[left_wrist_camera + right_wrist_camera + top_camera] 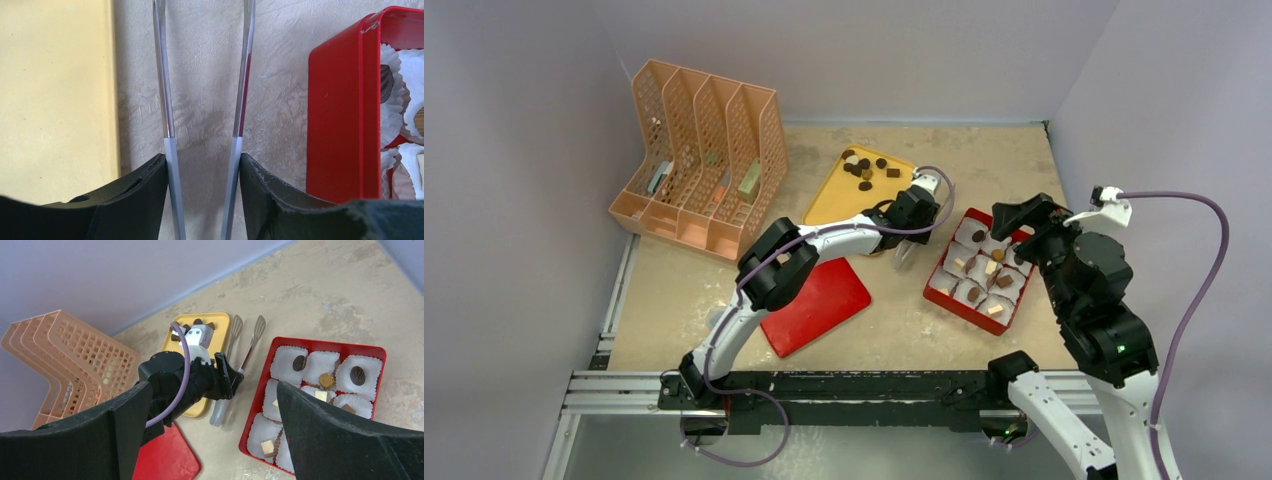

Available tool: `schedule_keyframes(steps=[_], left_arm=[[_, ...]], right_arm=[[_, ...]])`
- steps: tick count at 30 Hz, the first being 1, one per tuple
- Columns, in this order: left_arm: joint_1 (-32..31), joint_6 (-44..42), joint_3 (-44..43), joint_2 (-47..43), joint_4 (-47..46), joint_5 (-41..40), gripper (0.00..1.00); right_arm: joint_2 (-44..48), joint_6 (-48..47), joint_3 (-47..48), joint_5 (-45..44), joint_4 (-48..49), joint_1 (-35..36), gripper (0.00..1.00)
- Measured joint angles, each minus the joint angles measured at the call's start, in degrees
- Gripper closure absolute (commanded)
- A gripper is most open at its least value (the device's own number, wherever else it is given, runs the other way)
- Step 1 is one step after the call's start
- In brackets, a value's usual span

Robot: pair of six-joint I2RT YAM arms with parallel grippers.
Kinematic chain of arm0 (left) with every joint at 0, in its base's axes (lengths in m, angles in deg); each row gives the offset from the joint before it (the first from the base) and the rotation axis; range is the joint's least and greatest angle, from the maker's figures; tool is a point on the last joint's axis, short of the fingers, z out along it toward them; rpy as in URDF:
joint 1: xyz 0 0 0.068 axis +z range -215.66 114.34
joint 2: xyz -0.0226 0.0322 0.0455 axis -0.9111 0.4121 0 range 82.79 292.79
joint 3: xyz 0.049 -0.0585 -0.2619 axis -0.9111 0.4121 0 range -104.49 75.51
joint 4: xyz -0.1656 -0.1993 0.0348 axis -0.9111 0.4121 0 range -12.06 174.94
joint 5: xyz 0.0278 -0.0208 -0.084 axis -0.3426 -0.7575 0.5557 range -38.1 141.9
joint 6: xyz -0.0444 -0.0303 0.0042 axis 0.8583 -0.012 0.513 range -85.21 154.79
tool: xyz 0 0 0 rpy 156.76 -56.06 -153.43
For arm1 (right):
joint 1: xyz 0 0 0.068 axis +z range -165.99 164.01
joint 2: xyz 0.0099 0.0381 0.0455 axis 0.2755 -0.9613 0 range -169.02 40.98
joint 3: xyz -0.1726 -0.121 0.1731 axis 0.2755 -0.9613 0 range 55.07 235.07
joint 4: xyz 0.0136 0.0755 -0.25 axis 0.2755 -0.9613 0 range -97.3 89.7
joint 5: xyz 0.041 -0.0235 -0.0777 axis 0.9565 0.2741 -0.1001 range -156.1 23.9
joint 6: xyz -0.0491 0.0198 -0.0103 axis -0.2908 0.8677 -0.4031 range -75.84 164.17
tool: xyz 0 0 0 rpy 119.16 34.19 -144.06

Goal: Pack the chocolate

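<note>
Right pincer (211, 387) nearest me, fingers wide apart and empty, left pincer (202, 160) clamped on tongs (165, 100), I see chocolate (299, 362) in red box (325, 341) just right of it, more on yellow tray (55, 100) to its left

Shiny metal tongs (164, 90), glossy red plastic box (340, 125), white paper cups (394, 62), rough tabletop (280, 75)

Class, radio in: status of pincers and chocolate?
Left pincer holds empty tongs; right pincer open. Chocolate split: yellow tray, red box. Nothing in the way.
</note>
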Motion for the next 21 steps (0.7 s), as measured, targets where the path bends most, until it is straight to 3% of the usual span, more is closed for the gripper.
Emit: schedule_keyframes(steps=[9, 15, 21], left_arm=[[0.33, 0.5, 0.57, -1.18, 0.15, 0.68, 0.35], [1.36, 1.46, 3.63, -8.76, 3.28, 0.9, 0.35], [1.81, 1.62, 7.32, -19.69, 7.5, 0.15, 0.44]], right_arm=[[-0.02, 0.26, -0.04, 0.09, 0.02, 0.0, 0.04], [-0.09, 0.59, -0.11, 0.11, 0.11, 0.0, 0.04], [-0.07, 0.87, -0.79, 0.37, 0.39, 0.0, 0.04]])
